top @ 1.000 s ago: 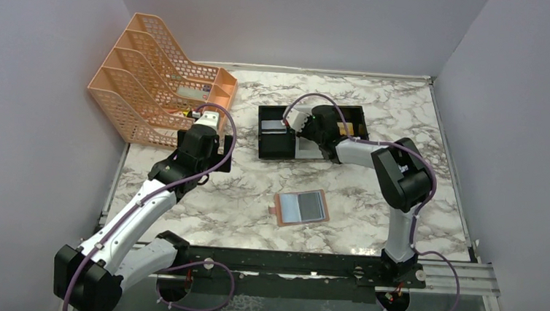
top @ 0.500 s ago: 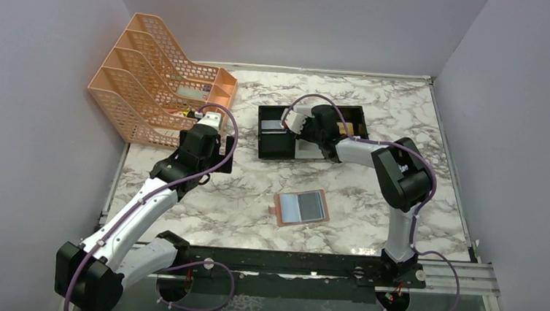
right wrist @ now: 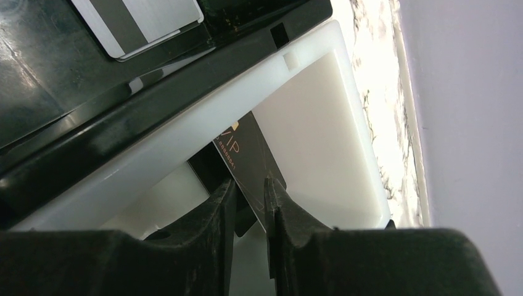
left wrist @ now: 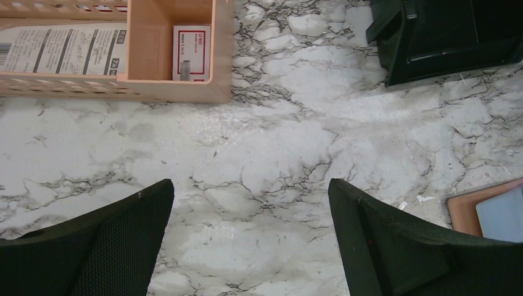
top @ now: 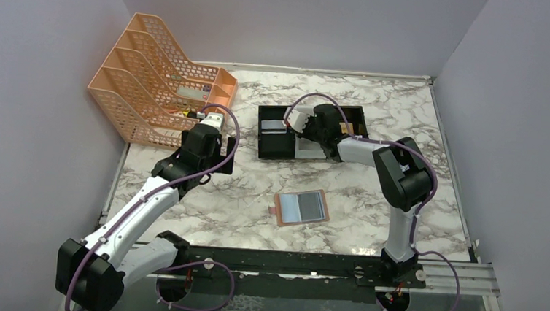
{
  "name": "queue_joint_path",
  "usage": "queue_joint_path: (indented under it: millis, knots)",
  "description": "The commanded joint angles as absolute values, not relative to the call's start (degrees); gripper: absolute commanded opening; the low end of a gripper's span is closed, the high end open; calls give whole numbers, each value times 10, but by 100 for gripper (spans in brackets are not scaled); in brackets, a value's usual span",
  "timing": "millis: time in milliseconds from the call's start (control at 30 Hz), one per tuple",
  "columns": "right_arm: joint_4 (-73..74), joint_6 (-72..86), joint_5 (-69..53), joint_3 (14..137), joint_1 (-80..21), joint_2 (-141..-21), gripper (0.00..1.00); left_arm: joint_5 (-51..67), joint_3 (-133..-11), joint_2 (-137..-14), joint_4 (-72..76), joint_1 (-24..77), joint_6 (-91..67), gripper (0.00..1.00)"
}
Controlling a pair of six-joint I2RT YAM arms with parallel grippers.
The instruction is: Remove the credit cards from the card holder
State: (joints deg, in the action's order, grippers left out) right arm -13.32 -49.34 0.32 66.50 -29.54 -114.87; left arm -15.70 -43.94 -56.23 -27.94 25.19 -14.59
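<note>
From where I stand the risk sits in the upper middle of the overhead view, where the right jaws reach down into the white tray (right wrist: 321, 123). They are parted only a little, and the dark card (right wrist: 247, 154) with gold lettering stands tilted between them, its far end low in the tray. The gap looks wider than the card is thick, so I judge it let go, though I cannot tell whether one pad touches it. If it clings to a pad, lifting the arm could drag it back out or flick it over the wall onto the bench (left wrist: 277, 142). A careless sideways pull could also knock the wall and shove both this tray and the black tray (right wrist: 49, 74) beside it, where a silver-grey card (right wrist: 142, 18) lies flat. The card holder (top: 300, 207) lies spread open, well apart from the trays, at lower centre of the overhead view, with nothing pinning it. Whether any card remains in its pale pockets is too small to tell, and a pull at one could simply slide the holder along. The left jaws hang wide open and empty over bare marble near the orange rack (top: 153, 74).
</note>
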Motion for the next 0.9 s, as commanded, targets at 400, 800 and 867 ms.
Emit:
queue_joint_path:
  millis: [400, 800, 867]
  knots:
    - [-113, -478, -5, 689, -293, -1158, 39, -125, -445, -568, -273, 251, -135, 99]
    - [-80, -471, -7, 699, -293, -1162, 45, -90, -443, -564, -265, 251, -128, 99]
    - [-77, -470, -7, 701, -293, -1165, 46, -89, -443, -564, -265, 251, -128, 99]
